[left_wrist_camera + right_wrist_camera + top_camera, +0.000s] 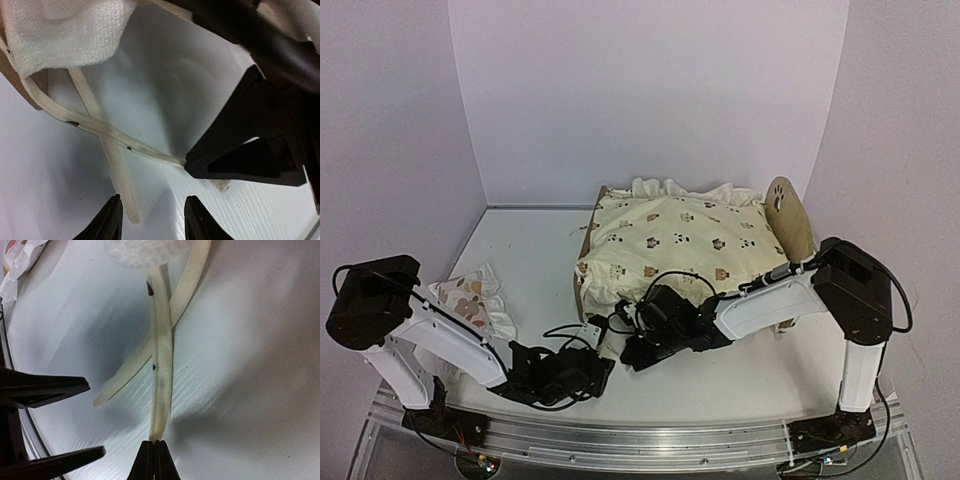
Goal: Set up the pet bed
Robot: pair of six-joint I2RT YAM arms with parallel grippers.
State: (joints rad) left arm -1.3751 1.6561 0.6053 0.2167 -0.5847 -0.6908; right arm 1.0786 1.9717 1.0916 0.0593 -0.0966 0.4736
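Near edge: both claws meet low over the desk (pixel 520 250), in front of the bed's near-left corner.

Right claw (pixel 154 460): tips pressed together, clamped on the end of the pinched tie (pixel 162 375), a cream strip running straight up to the cushion's ruffle. The left wrist view confirms it, with the black tip biting that strip just above the desk.

Left claw (pixel 154 220): fingers apart, about half spread, holding nothing. The loose tie (pixel 127 372) crosses under the pinched one. Its free end lies flat on the desk between the left claw's fingers, close to one of them. Contact: can't tell.

Further back: the cushion (pixel 670 240), cream with animal prints, is spread over the pet bed (pixel 787 215) and covers the base. The bed sits mid-desk towards the back wall, arched paw-cutout headboard at the right end. The near end is hidden under ruffle and arms.

Left side: the small pillow (pixel 470 298) lies on the desk by the left arm, well apart from the bed.

Progress, as a judgement: cushion placement done. The ties at this corner are crossed but not knotted or fastened. Any ties at the other corners can't be made out. Pillow not yet placed. Roughly mid-task, on the tie step.
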